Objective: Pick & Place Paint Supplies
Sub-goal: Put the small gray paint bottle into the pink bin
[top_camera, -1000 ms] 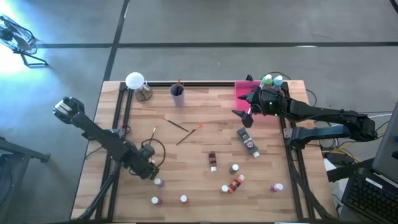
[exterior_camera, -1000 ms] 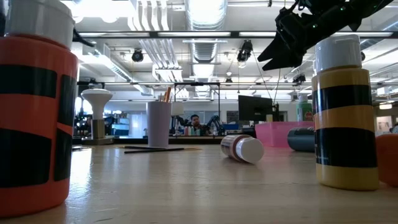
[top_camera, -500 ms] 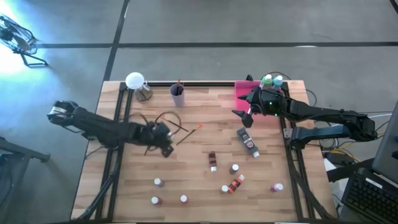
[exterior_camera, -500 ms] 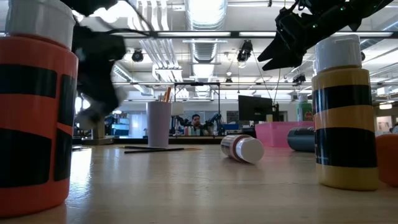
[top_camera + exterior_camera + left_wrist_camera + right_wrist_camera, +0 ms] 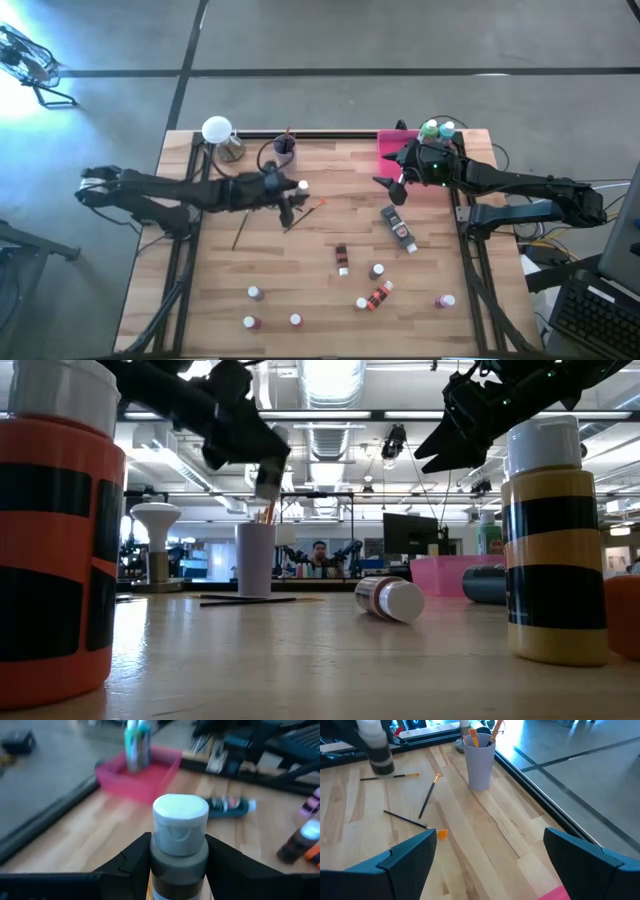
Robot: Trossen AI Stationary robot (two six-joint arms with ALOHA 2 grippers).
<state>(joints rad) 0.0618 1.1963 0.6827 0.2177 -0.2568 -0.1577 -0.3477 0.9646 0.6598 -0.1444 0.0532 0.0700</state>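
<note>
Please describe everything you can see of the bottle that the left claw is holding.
The bottle is small, with a white flip cap over a dark grey neck and a hint of white label lower down; it looks like plastic. It stands upright, capped, clamped between the two dark fingers of the left claw. It is lifted above the wooden table, near the lilac cup and over the loose brushes. Only the fingers touch it.

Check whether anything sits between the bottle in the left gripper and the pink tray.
Nothing visible blocks the way. The left gripper holds a white-capped bottle above the table, near the lilac cup. Brushes lie flat below it. The open right gripper hovers beside the pink tray, near that route; passing close looks possible.
</note>
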